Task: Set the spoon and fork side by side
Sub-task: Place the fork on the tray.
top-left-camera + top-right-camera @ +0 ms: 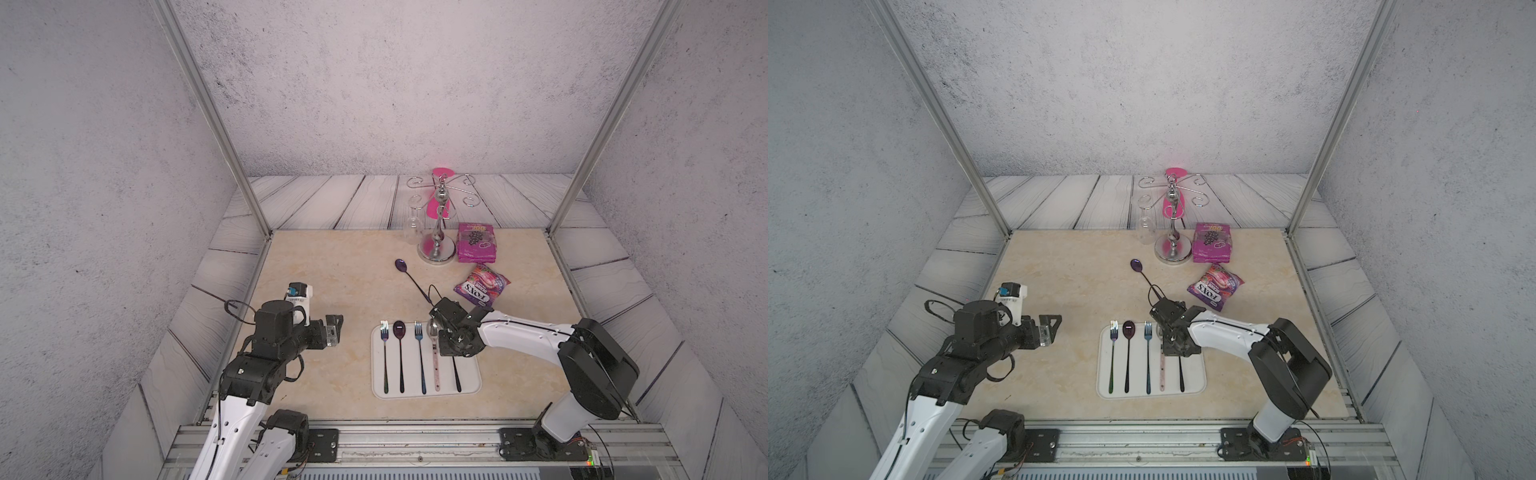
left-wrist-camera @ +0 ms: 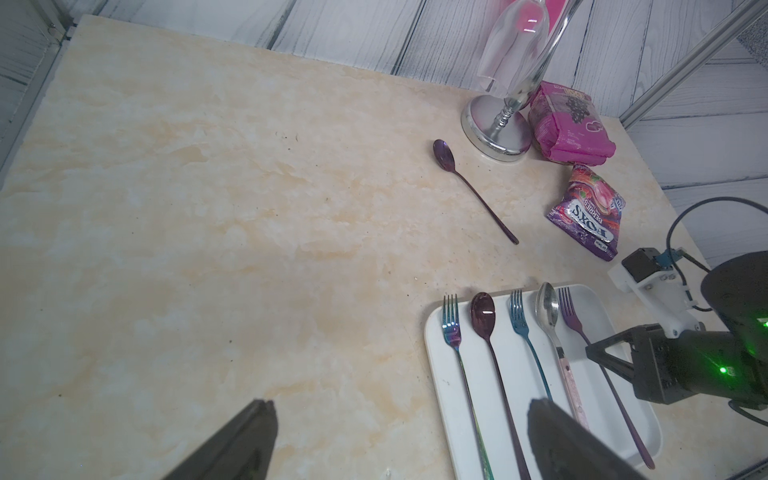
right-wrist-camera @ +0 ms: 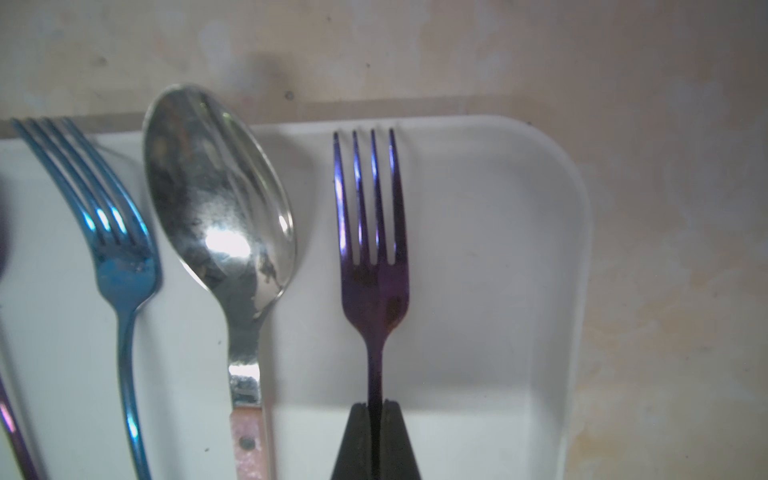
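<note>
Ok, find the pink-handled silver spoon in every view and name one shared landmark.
In a top view: pink-handled silver spoon on the white tray, low, right of centre.
In a top view: spoon, low, centre.
Left wrist: spoon between blue fork and purple fork.
Right wrist: spoon close up, between those forks.
Shared landmark: the blue fork alongside it.

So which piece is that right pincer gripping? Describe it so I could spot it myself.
Find the white tray at the front of the table, holding five pieces in a row. It is the purple fork at the end on the right arm's side, beside the pink-handled silver spoon. Unlike the blue fork two places along, it is dark purple, with the right pincer shut on its handle.
</note>
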Robot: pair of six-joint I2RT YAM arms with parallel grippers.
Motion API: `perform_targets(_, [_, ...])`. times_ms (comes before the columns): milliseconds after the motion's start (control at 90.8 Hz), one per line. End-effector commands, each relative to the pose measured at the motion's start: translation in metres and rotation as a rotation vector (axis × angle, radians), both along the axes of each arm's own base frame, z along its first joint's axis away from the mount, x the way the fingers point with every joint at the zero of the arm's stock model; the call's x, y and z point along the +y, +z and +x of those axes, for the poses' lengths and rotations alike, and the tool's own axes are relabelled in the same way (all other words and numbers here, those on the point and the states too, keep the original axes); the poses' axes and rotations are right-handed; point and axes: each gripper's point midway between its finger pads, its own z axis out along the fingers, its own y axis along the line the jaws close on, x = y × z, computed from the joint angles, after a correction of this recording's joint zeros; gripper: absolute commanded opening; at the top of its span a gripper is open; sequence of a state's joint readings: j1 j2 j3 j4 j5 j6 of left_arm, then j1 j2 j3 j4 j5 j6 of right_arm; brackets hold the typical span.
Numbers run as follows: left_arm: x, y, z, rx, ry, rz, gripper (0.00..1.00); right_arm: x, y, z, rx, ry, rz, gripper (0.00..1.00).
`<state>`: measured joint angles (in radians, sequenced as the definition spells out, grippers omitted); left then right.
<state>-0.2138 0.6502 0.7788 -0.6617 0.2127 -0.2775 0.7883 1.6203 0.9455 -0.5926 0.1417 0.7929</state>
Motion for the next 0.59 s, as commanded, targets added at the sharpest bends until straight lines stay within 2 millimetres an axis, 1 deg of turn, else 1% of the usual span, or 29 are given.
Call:
perform_targets(0, [-0.002,-0.002,-0.001,0.002,-0.006,-0.006,1.00,0.001,0.004,0.005,-0.021,0.001,-0.011,0.00])
perform_targets(583, [-0.002,-0.003,0.000,0.006,-0.006,-0.005,1.00,-0.006,-0.007,0.005,0.007,-0.004,-0.061,0.00])
